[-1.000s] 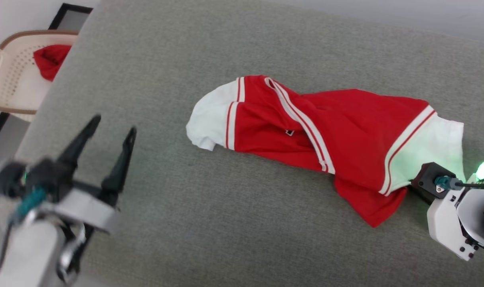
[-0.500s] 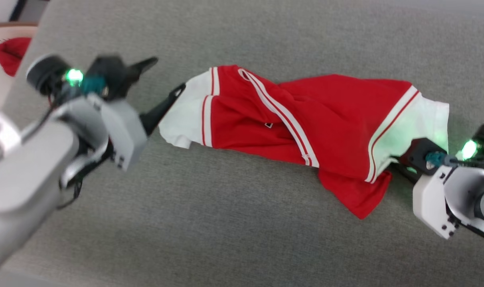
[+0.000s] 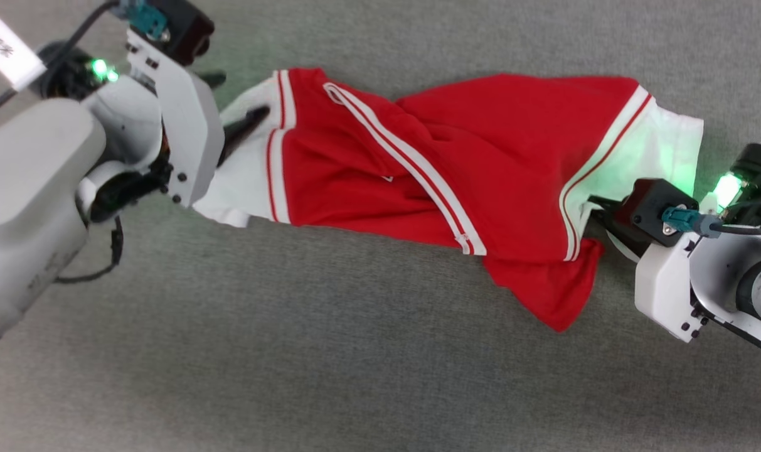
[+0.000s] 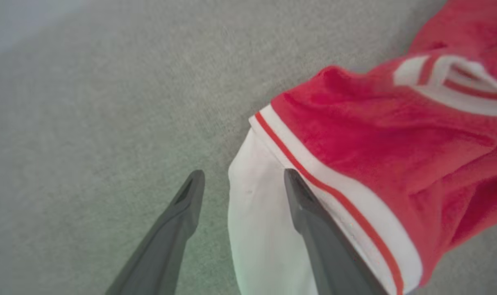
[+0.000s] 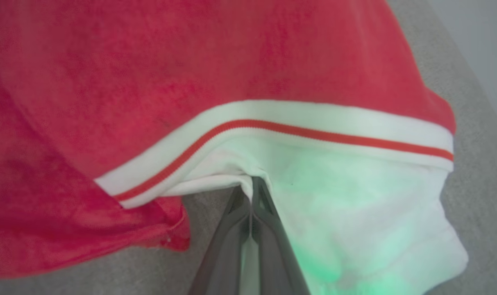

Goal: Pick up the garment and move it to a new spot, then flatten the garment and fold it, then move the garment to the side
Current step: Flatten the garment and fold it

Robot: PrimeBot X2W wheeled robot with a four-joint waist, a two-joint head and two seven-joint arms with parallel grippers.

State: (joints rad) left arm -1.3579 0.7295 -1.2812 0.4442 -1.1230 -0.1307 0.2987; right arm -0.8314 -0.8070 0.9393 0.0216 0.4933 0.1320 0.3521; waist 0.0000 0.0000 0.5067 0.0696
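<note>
The garment (image 3: 480,176), red with white sleeves and striped trim, lies crumpled and stretched sideways across the grey surface. My left gripper (image 3: 242,94) hangs open at its left white sleeve (image 3: 248,169). In the left wrist view, the left gripper (image 4: 244,176) straddles the sleeve's edge (image 4: 256,221), one finger over the cloth and the other over bare surface. My right gripper (image 5: 252,184) is shut on a pinch of the right white sleeve (image 5: 355,205). In the head view its fingers show at that sleeve's lower edge. The chest print is hidden in folds.
The grey fabric surface (image 3: 355,351) spreads wide below the garment in the head view. Its edge, with a pale background beyond, shows at the upper right of the right wrist view (image 5: 482,49).
The head camera has shifted, so the basket left the picture. My left arm swung from the lower left up to the garment's left sleeve, still open. The right gripper keeps its grip.
</note>
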